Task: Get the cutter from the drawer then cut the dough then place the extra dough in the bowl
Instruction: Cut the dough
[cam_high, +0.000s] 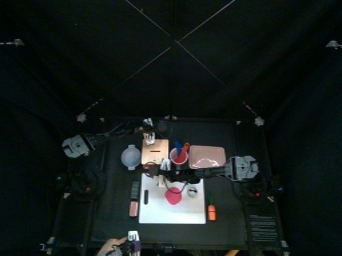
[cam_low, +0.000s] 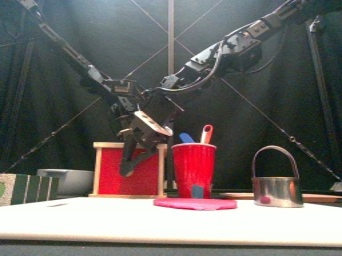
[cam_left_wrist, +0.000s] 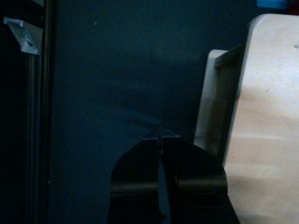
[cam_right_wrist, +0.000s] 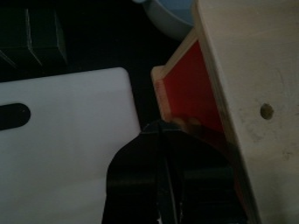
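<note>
Nearest the front edge lies the white cutting board (cam_low: 80, 222), with the flat pink dough (cam_low: 195, 203) on it. Just behind, the right gripper (cam_right_wrist: 172, 129) has its jaws pressed together with no gap, the tips in front of the middle of the red drawer front (cam_right_wrist: 190, 87) of the wooden box (cam_right_wrist: 251, 79). The left gripper (cam_left_wrist: 159, 138) is pinched closed too, holding nothing, over bare table just beside the box. Right of the box stands the red cup (cam_low: 194, 165) with its toy knives. The metal cutter (cam_low: 277, 185) stands upright on the cutting board right of the cup, well apart from the box. The blue-grey bowl (cam_high: 130, 156) sits left of the box.
</note>
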